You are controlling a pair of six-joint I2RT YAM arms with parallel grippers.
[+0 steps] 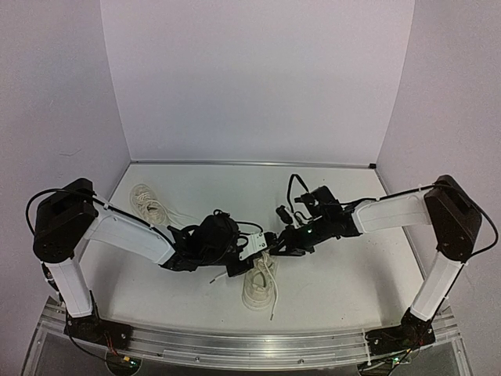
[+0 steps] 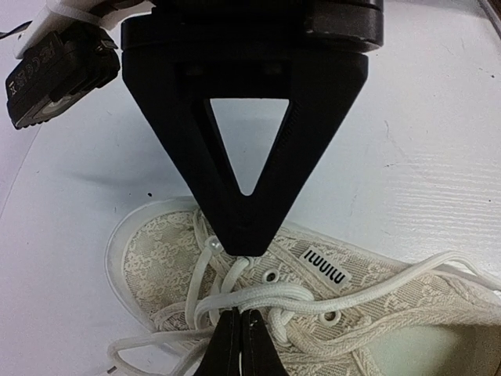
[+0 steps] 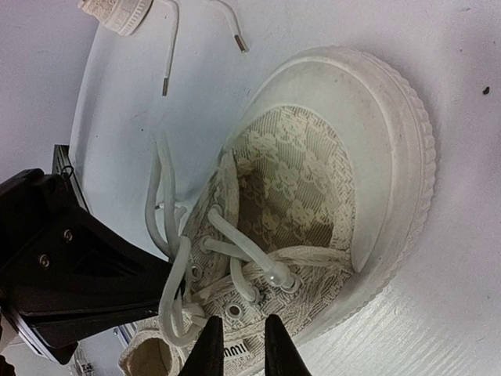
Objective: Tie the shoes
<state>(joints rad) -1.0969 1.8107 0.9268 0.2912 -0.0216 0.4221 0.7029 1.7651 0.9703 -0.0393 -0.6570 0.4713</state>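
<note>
1. As I judge it, the step in hand is working the first crossing of the laces point(image 2: 258, 298) on the shoe point(image 1: 260, 288) that lies directly beneath both grippers. No bow shows yet, and loose lace ends trail over the desk point(image 1: 352, 274) to the shoe's left and beside the heel.
2. To do it well, take a single strand close to the crossing, not out at its tip. Let one gripper pin while the other draws. Pull low and sideways across the shoe, since an upward tug would likely lift or drag so light a shoe.
3. The left gripper point(image 2: 238, 325) is clenched tight, its tips right against the crossed strands over the eyelets. Whether a strand is actually nipped between them I cannot tell.
4. The right gripper point(image 3: 239, 333) stands parted by a narrow gap with nothing visible inside it. It hangs over the tongue, tip almost to tip with the left gripper.
5. The second shoe point(image 1: 147, 200) lies well away on the left gripper's outer side, toward the back of the desk, with its laces loose.
</note>
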